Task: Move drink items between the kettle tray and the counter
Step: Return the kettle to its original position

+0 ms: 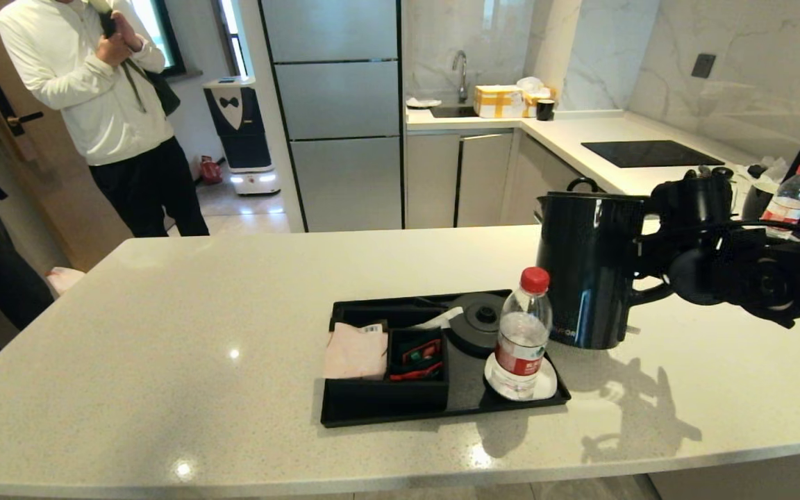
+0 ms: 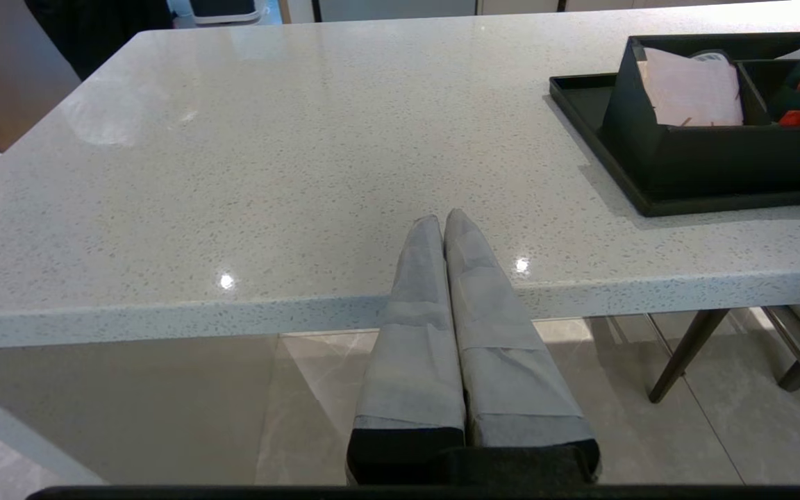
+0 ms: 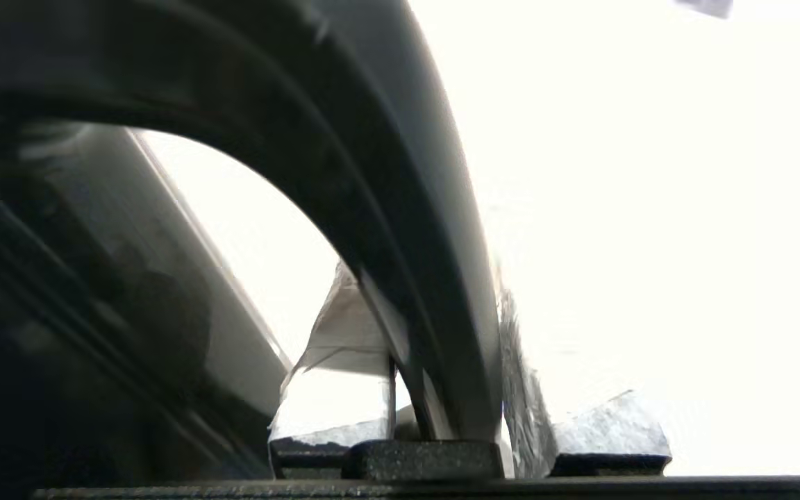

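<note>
- Your left gripper [image 2: 445,229] is parked at the counter's front edge, its fingers pressed together on nothing; it plays no part here.
- The tray [image 1: 344,417] sits near the front edge. The bottle [image 1: 523,333] stands on its white coaster, right beside the kettle's path; a low or swinging pass could topple it.
- The pink sachet [image 1: 355,351] lies in the tray's left compartment, untouched.
- The round base [image 1: 478,321] is bare, partly hidden behind the bottle, so you may find it hard to judge the seating.
- The kettle [image 1: 591,271] is just right of the tray; you cannot tell from the head view whether its bottom touches the counter.
- Your right gripper [image 3: 435,389] is clamped on the kettle's handle [image 3: 372,208], fingers either side. That grip sits off to one side, so the kettle may tilt or twist in the jaws.
- In the right wrist view, glare washes out everything beyond the handle.
</note>
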